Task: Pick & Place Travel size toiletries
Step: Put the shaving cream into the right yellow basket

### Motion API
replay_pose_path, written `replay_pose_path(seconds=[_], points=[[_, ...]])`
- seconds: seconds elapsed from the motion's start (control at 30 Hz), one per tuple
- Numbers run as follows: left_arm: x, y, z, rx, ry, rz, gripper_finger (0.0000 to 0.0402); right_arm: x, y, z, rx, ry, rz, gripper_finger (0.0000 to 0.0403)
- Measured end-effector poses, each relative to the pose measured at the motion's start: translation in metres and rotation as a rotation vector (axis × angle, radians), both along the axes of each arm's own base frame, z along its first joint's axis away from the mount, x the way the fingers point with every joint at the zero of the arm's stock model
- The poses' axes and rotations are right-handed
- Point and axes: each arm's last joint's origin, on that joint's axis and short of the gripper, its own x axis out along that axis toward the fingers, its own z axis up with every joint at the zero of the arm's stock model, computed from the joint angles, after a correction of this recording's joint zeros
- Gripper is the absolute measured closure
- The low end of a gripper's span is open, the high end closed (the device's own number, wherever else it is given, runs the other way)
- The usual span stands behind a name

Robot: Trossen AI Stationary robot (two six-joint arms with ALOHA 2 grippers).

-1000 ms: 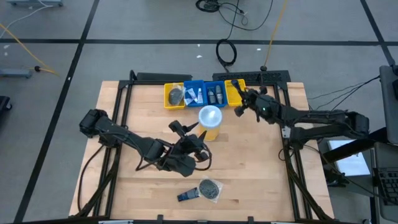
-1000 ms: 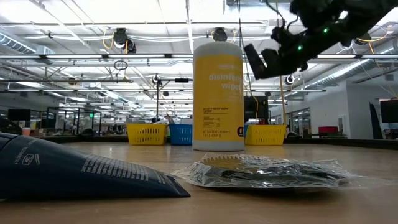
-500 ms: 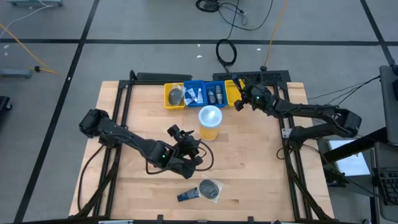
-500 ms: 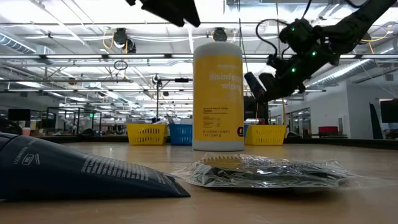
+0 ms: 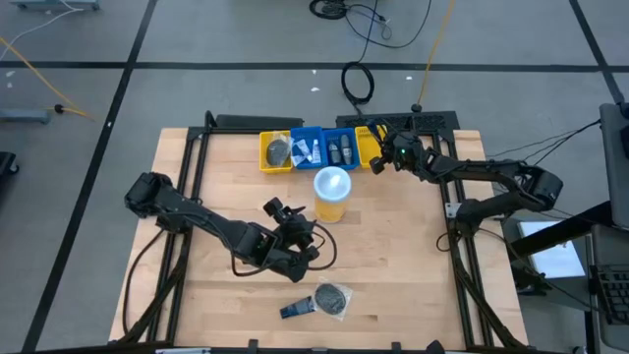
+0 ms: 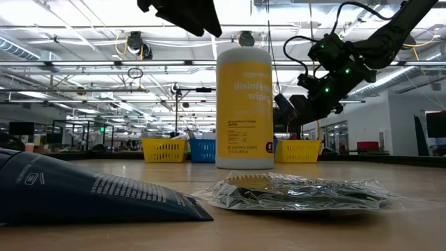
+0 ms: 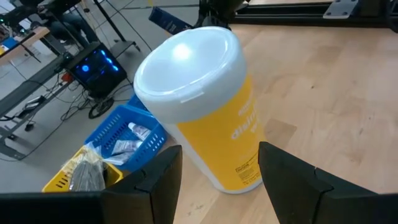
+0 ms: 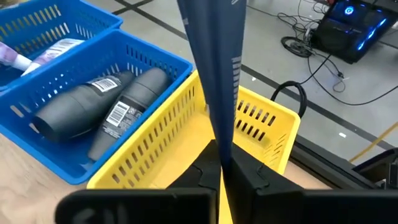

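At the far right end of the bin row, the right gripper (image 5: pixel 384 157) hangs over the yellow bin (image 8: pixel 186 146), its fingers pinched shut on a dark navy sachet (image 8: pixel 214 68). The right wrist view shows the sachet standing edge-on from the fingertips, its long axis pointing out and away from the jaws, with the open yellow bin lying directly beyond and beneath it. That is the relation the next move appears to hinge on: the sachet seems to sit above the bin's mouth rather than over the neighbouring blue bin (image 8: pixel 81 74), where two dark mini bottles (image 8: pixel 102 109) already lie side by side. Letting go here would probably drop it inside, though its length could leave it leaning on the slotted wall.

Nearer the middle of the table, the left gripper (image 5: pixel 285 218) hovers just left of the yellow wipes canister (image 7: pixel 205 112), fingers about half open and holding nothing. From the left wrist view the canister fills the gap ahead of them, yet it is no part of the task.

Two toiletries wait at the near edge: a second navy sachet (image 5: pixel 293 310) lying flat with a round grey packet (image 5: pixel 332 298) touching it on its right. The left arm is clearly nearer to both.
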Motion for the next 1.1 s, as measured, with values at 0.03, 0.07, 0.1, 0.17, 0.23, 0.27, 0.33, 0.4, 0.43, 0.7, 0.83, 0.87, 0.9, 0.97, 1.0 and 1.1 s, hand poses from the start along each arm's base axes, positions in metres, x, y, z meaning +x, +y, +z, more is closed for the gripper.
replay_pose_path(seconds=[0.03, 0.07, 0.1, 0.17, 0.23, 0.27, 0.33, 0.4, 0.43, 0.7, 0.83, 0.87, 0.9, 0.97, 1.0, 1.1], points=[[0.0, 0.0, 0.0, 0.0, 0.0, 0.0, 0.019, 0.0, 0.0, 0.0, -0.001, -0.001, 0.0, 0.0399], [0.0, 0.0, 0.0, 0.0, 0.001, 0.0, 0.019, 0.0, 0.0, 0.0, -0.001, 0.0, 0.0, 0.0396], [0.0, 0.0, 0.0, 0.0, 0.001, 0.0, 0.019, 0.0, 0.0, 0.0, -0.001, 0.001, 0.001, 0.0393], [0.0, 0.0, 0.0, 0.0, 0.001, 0.0, 0.019, 0.0, 0.0, 0.0, -0.002, 0.002, 0.001, 0.0385], [0.0, 0.0, 0.0, 0.0, 0.001, -0.001, 0.019, 0.0, 0.0, 0.0, -0.002, 0.002, 0.001, 0.0377], [0.0, 0.0, 0.0, 0.0, 0.001, -0.001, 0.019, 0.0, 0.0, 0.0, -0.002, 0.002, 0.001, 0.0373], [0.0, 0.0, 0.0, 0.0, 0.001, -0.001, 0.019, 0.0, 0.0, 0.0, -0.002, 0.002, 0.001, 0.0366], [0.0, 0.0, 0.0, 0.001, 0.002, -0.001, 0.019, 0.0, 0.0, 0.0, -0.002, 0.003, 0.001, 0.0358], [0.0, 0.0, 0.0, 0.001, 0.002, -0.001, 0.019, 0.0, 0.0, 0.0, -0.002, 0.002, 0.001, 0.0354], [0.0, 0.0, 0.0, 0.0, 0.004, -0.003, 0.019, 0.0, 0.001, 0.0, -0.002, 0.003, 0.004, 0.0337], [0.0, -0.001, -0.001, -0.028, 0.015, -0.021, 0.019, 0.002, 0.004, 0.001, 0.019, -0.017, 0.06, 0.0339], [0.0, -0.001, -0.001, -0.032, 0.018, -0.025, 0.019, 0.003, 0.005, 0.002, 0.029, -0.031, 0.088, 0.0339], [0.0, -0.001, -0.001, -0.037, 0.02, -0.028, 0.019, 0.004, 0.006, 0.004, 0.042, -0.055, 0.131, 0.0339], [0.0, -0.001, -0.001, -0.049, 0.027, -0.037, 0.019, 0.004, 0.011, 0.01, 0.059, -0.1, 0.205, 0.0338], [0.0, -0.001, -0.002, -0.053, 0.031, -0.042, 0.019, 0.004, 0.013, 0.014, 0.065, -0.125, 0.242, 0.0337], [0.0, -0.002, -0.002, -0.068, 0.043, -0.057, 0.019, 0.004, 0.024, 0.027, 0.058, -0.183, 0.333, 0.0338]])
